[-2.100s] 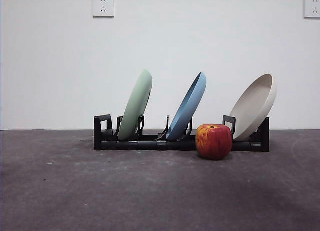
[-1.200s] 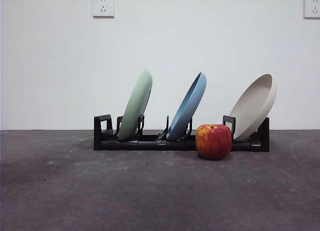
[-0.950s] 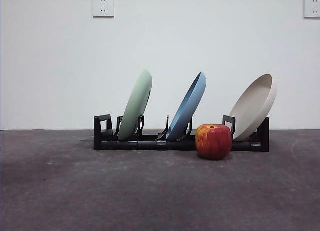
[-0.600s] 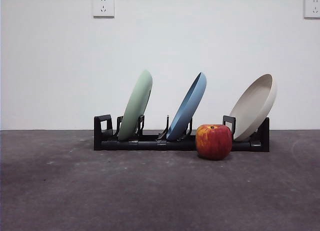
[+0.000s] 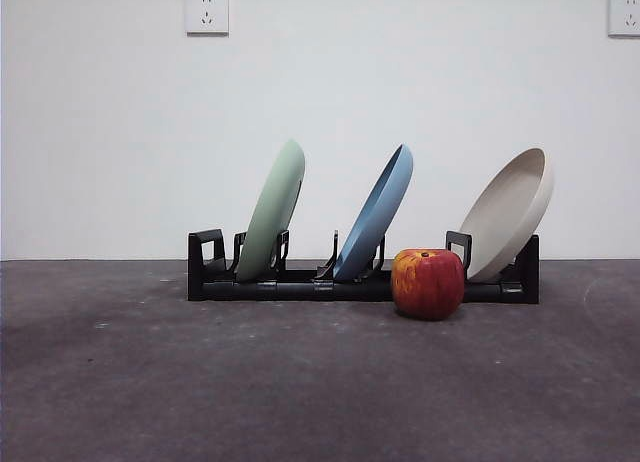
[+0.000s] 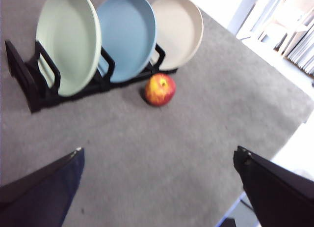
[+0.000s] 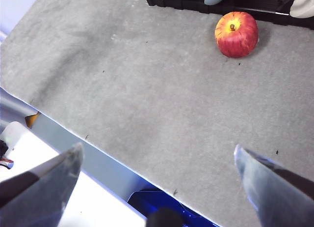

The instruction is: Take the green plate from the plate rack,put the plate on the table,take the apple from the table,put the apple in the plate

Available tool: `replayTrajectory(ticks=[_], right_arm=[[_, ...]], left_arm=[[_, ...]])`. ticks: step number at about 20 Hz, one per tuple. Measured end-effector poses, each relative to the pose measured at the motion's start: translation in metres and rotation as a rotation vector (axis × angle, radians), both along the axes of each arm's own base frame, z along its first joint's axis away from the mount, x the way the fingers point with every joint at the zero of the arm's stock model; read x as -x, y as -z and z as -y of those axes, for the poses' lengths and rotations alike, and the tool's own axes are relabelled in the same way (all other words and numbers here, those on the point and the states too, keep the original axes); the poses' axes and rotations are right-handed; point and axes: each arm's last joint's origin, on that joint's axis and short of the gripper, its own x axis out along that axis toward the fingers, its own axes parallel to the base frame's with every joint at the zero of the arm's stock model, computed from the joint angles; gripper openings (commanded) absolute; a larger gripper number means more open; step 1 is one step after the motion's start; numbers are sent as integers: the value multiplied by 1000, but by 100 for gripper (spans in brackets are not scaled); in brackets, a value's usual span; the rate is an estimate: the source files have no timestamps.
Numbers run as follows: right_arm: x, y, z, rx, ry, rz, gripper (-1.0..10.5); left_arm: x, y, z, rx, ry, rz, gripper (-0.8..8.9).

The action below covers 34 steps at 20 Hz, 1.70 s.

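The green plate (image 5: 273, 212) stands tilted in the leftmost slot of the black plate rack (image 5: 300, 285); it also shows in the left wrist view (image 6: 68, 40). The red apple (image 5: 428, 283) sits on the grey table (image 5: 300, 382) in front of the rack, between the blue and cream plates. It shows in both wrist views (image 6: 160, 89) (image 7: 236, 34). My left gripper (image 6: 159, 158) is open, high above the table, well short of the rack (image 6: 29, 84). My right gripper (image 7: 157, 156) is open, over the table's near edge, far from the apple.
A blue plate (image 5: 375, 214) and a cream plate (image 5: 510, 214) stand tilted in the rack's middle and right slots. The table's edge (image 7: 98, 143) runs under my right gripper. A white wall with two sockets (image 5: 207, 12) is behind the rack.
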Motion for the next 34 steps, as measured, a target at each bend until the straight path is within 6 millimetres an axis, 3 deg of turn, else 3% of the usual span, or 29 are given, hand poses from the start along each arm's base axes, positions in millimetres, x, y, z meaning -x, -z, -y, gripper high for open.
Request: replayTrajectory(ticks=[7,10,16,21,25,30,31,34], right_arm=[[-3,1,0,-1,3,-17,631],[-6,2,-1,0,3,-27,630],[-6,2,-1,0,3,-30,630],[-7,2,-1,1,4,-32,630],[-10,4,-1,2,4,-48,630],[-16,6,-1,5,4,-75,630],[-17,6,-2,5,4,-78,630],[-19,7,-2,6,4,-85,630]], left_arm=[[-70,-19,29,-26,11,27,569],[-111,-26,48,-50,3,63,566],[-190,-10,90,-87,-38,58,566],[-245,20,116,-129,-72,27,566],[-270,47,128,-128,-76,18,566],[-280,76,139,-151,-87,-34,557],[-280,78,141,-157,-88,-39,508],[-278,79,147,-173,-99,-34,181]])
